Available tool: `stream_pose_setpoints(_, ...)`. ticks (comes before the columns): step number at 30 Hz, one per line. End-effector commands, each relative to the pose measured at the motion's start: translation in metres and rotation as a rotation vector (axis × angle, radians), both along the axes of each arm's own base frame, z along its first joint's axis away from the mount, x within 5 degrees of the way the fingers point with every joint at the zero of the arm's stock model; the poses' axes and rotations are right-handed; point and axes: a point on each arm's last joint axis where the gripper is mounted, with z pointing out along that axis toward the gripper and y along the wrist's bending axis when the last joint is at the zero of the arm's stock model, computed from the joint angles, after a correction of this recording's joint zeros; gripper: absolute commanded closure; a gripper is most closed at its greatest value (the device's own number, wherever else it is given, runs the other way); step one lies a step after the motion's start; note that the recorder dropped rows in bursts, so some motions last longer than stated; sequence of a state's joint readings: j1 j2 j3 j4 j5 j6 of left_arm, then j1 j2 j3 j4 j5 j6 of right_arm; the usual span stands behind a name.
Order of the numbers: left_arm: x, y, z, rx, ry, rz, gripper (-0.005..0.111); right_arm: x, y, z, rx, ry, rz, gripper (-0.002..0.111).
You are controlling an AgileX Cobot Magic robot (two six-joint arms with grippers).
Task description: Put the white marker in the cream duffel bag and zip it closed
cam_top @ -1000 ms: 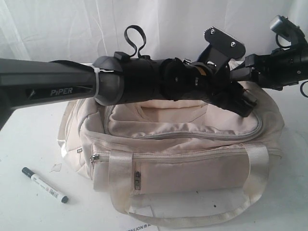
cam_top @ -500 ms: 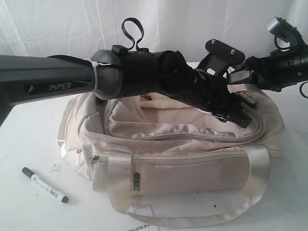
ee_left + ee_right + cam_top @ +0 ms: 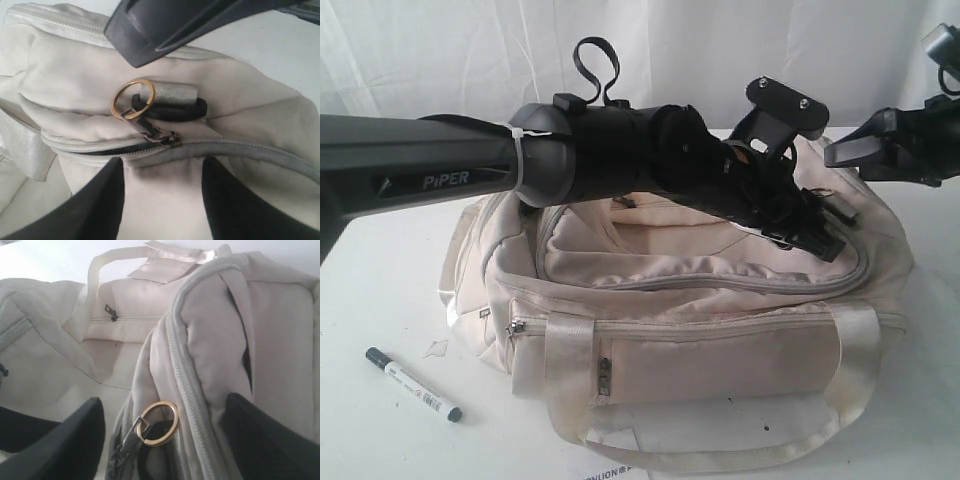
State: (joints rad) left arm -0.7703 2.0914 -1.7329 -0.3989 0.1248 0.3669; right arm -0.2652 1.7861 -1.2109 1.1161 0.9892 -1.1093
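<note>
The white marker [image 3: 412, 384] lies flat on the worktop [image 3: 380, 300], near its front left corner. It has not moved at all, and no gripper is near it. The cream duffel bag [image 3: 700, 340] sits in the middle of the worktop. Its top zip [image 3: 720, 284] looks open most of the way along, with the zip pull [image 3: 152, 131] at the right end. What has changed is up at the right end of the bag. The left arm reaches all the way across the bag, and it has dipped lower in the last second. Now the left gripper [image 3: 162, 170] hangs just over the zip pull and its gold ring [image 3: 132, 98]. Its jaws are apart and hold nothing; only bag cloth shows between them. The right gripper [image 3: 865, 150] has pulled back from the bag toward the right edge of the worktop. Its jaws are spread wide and empty too, with the bag's end and the ring in front of them. So I think the job has hardly begun. The bag is already open, and the left gripper looks lined up to pinch the pull. The marker must wait until there is a hole to drop it in.
</note>
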Motion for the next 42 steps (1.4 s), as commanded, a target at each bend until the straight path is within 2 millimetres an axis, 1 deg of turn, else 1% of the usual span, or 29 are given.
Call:
stream_pose_setpoints(1,0.000,0.001,0.007,-0.014,-0.003,0.002,0.055,-0.001,-0.004,0.001,-0.047,-0.016,0.003,0.045)
stream_pose_setpoints(6,0.000,-0.001,0.012,-0.025,-0.014,0.001,0.055,0.003,-0.006,-0.011,-0.058,0.010,-0.004,0.045)
stream_pose_setpoints(10,0.002,-0.003,0.024,-0.044,-0.030,-0.009,0.055,0.007,-0.009,-0.019,-0.067,0.023,-0.021,0.045)
stream_pose_setpoints(12,0.003,-0.004,0.029,-0.057,-0.045,-0.005,0.055,0.008,-0.010,-0.022,-0.073,0.027,-0.032,0.049)
stream_pose_setpoints(16,0.005,-0.004,0.032,-0.062,-0.084,-0.004,0.055,0.010,-0.011,-0.025,-0.079,0.030,-0.043,0.056)
stream_pose_setpoints(20,0.006,-0.004,0.033,-0.062,-0.102,-0.004,0.055,0.011,-0.012,-0.026,-0.087,0.025,-0.055,0.057)
stream_pose_setpoints(25,0.006,-0.005,0.032,-0.060,-0.106,-0.006,0.055,0.011,-0.012,-0.026,-0.090,0.024,-0.056,0.063)
stream_pose_setpoints(28,0.008,-0.007,0.025,-0.061,-0.111,0.003,0.055,0.011,-0.012,-0.026,-0.090,0.024,-0.057,0.066)
stream_pose_setpoints(30,0.010,-0.009,0.017,-0.042,-0.111,-0.002,0.055,0.011,-0.012,-0.026,-0.090,0.024,-0.057,0.066)
stream_pose_setpoints(33,0.011,-0.010,0.011,-0.015,-0.122,-0.019,0.055,0.011,-0.012,-0.026,-0.090,0.024,-0.057,0.066)
stream_pose_setpoints(36,0.009,-0.015,0.009,0.014,-0.179,-0.051,0.055,0.011,-0.012,-0.026,-0.090,0.024,-0.057,0.066)
stream_pose_setpoints(39,0.002,-0.022,0.007,0.058,-0.237,-0.112,0.055,0.011,-0.012,-0.026,-0.092,0.023,-0.059,0.066)
stream_pose_setpoints(42,0.001,-0.026,0.009,0.049,-0.281,-0.109,0.055,0.011,-0.012,-0.026,-0.092,0.023,-0.059,0.066)
